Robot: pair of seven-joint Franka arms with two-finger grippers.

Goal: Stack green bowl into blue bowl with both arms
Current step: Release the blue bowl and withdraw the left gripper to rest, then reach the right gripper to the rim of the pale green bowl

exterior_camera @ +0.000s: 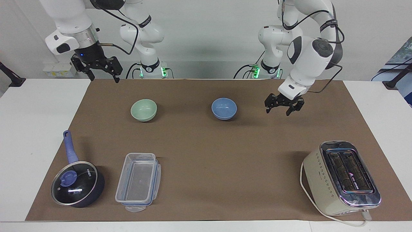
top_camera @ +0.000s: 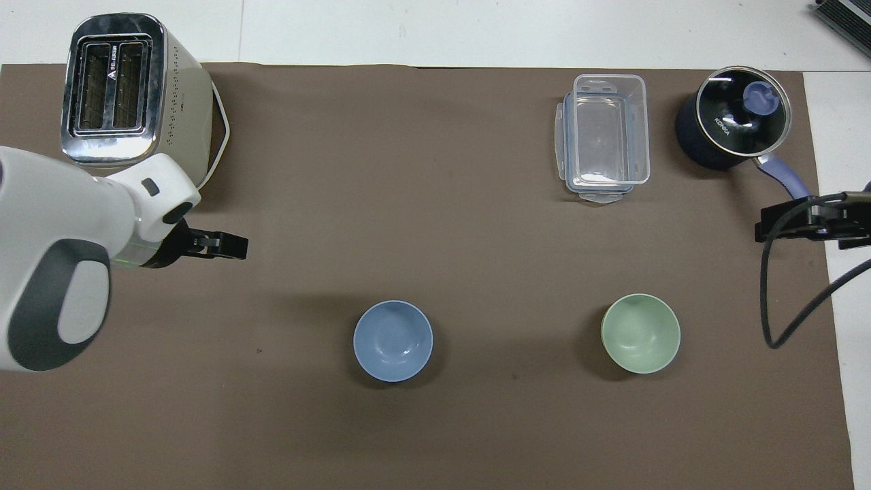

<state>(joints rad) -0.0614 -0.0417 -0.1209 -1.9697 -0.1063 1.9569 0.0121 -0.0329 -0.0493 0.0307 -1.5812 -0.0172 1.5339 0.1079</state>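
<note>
Green bowl sits upright on the brown mat covering the tabletop, well apart from the blue bowl, toward the right arm's end from it; both stand alike near the robots. Using the blue bowl as landmark: the left gripper hangs over bare mat toward the left arm's end, jaws spread and holding nothing. The right gripper waits raised by the middle of the mat's edge at the right arm's end, jaws spread, empty. Farther from the robots than the blue bowl stand a toaster, a clear plastic container and a lidded saucepan.
</note>
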